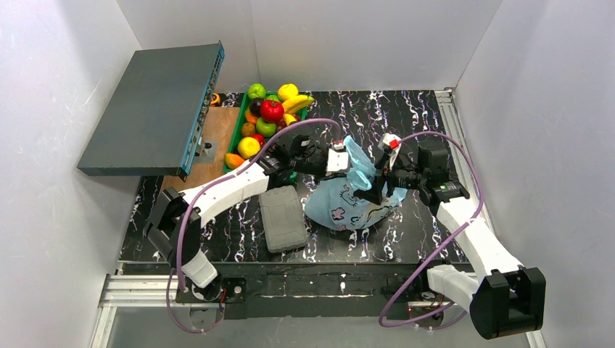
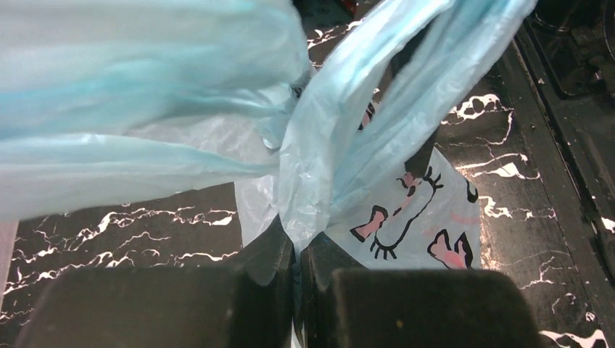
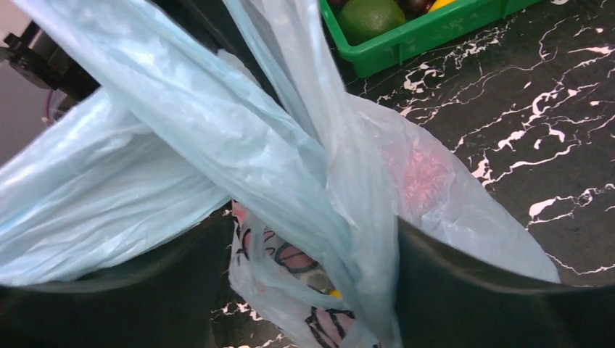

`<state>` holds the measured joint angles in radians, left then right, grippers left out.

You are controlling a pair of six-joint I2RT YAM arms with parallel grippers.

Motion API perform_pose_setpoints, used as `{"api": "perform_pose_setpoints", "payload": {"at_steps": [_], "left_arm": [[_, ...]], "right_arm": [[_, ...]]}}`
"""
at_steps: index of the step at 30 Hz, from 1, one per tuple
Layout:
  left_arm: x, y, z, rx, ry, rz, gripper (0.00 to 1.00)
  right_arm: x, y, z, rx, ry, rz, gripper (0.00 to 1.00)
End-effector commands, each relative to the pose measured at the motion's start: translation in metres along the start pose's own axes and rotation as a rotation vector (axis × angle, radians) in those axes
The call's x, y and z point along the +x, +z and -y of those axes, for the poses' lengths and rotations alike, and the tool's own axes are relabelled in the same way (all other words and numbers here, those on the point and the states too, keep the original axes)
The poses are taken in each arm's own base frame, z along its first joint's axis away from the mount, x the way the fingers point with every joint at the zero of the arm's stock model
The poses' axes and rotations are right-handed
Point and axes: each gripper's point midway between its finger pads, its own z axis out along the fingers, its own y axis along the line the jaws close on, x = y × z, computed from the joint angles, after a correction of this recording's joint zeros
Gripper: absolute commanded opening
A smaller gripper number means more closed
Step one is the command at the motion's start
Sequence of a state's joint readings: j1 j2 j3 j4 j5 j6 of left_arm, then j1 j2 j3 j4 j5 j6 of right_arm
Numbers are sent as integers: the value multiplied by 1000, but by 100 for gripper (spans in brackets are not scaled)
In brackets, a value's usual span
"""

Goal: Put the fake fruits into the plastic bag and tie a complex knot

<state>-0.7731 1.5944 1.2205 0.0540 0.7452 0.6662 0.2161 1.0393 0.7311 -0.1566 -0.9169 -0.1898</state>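
While the left end effector [image 2: 297, 252] clamps 1 strap [image 2: 341, 152], the right end effector [image 3: 312, 283] gapes around the other. Both cross above the bag [image 1: 341, 209].

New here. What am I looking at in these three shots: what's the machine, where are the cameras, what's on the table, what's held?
Two white robot arms are bolted at the near edge of a black marbled table. The wide picture looks down from above and behind them. The other two come from a camera on each wrist, so the dark blocks at the bottom are that arm's own fingers.

On the table are a green rectangular tray of glossy fake fruits, a grey ribbed case and a thin light-blue plastic bag with cartoon faces.

The left gripper is shut on one handle of the bag. The right gripper stands open, with bag plastic running between its fingers.
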Motion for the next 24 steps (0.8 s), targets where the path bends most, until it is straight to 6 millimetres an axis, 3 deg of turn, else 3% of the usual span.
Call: {"api": "perform_pose_setpoints", "payload": {"at_steps": [1, 5, 7, 18, 22, 24], "left_arm": [[-13, -3, 6, 87, 23, 26, 0], [-10, 3, 8, 123, 15, 24, 0], [-7, 5, 9, 136, 20, 20, 0], [-2, 2, -13, 80, -126, 31, 0], [-10, 6, -30, 28, -199, 54, 0], [-12, 6, -24, 65, -189, 50, 0]], "right_arm": [[-30, -4, -5, -9, -58, 58, 89], [-34, -4, 4, 37, -36, 64, 91], [-36, -5, 7, 60, -25, 67, 98], [-29, -23, 1, 13, -57, 52, 98], [-31, -24, 0, -2, -103, 67, 98], [-34, -25, 3, 15, -137, 83, 98]]}}
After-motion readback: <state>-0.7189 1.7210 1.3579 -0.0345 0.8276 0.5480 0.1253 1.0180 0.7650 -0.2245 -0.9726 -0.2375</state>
